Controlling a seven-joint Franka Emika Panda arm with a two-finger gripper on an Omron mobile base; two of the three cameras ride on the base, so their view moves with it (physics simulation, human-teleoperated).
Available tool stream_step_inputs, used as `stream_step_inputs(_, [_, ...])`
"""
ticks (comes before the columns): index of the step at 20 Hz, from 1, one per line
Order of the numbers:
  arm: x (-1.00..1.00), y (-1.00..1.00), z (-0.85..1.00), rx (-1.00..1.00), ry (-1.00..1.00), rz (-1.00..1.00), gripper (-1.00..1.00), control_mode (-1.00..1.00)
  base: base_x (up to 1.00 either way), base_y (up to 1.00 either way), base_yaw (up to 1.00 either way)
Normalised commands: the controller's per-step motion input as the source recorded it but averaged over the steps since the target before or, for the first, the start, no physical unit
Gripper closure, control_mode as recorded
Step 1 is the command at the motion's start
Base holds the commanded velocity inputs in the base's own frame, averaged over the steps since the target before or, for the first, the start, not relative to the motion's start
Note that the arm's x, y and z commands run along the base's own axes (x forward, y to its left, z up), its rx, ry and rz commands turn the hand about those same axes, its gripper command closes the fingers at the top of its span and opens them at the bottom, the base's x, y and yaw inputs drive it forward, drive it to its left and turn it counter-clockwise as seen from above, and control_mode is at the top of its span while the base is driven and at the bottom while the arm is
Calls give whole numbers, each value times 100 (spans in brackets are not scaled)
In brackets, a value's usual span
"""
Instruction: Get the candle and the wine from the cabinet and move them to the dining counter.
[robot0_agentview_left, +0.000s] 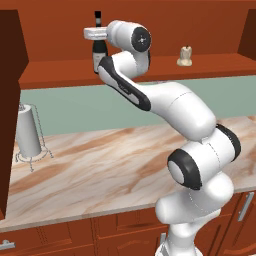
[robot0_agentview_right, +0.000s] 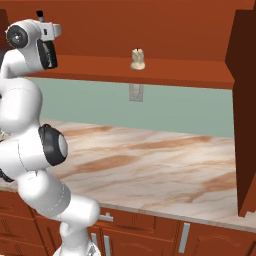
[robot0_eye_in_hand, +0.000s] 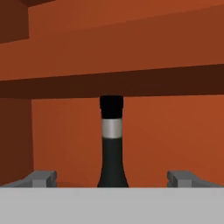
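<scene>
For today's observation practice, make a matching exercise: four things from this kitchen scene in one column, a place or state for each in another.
Things:
1. wine
2. candle
3. paper-towel roll
4. gripper

Places or states:
A. on the marble counter
B. alone, far along the cabinet shelf
C. open
D. upright on the shelf, neck ahead of the fingers

Pairs: 1-D, 2-B, 3-A, 4-C

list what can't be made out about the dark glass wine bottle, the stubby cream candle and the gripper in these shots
- Dark glass wine bottle: left base view, the white arm covers much of its body and label; hand view, the body is cut off below the neck.
- Stubby cream candle: its back is hidden in both base views.
- Open gripper: hand view can't settle how far the fingertips are from touching the bottle.
</scene>
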Motion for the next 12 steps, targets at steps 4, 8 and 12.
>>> stream_step_inputs(4, [22,12,-1,0,0,0,-100,-100,0,0,0])
stream_step_inputs(8, [25,6,0,0,0,0,-100,-100,0,0,0])
stream_step_inputs(12, [29,4,0,0,0,0,-100,-100,0,0,0])
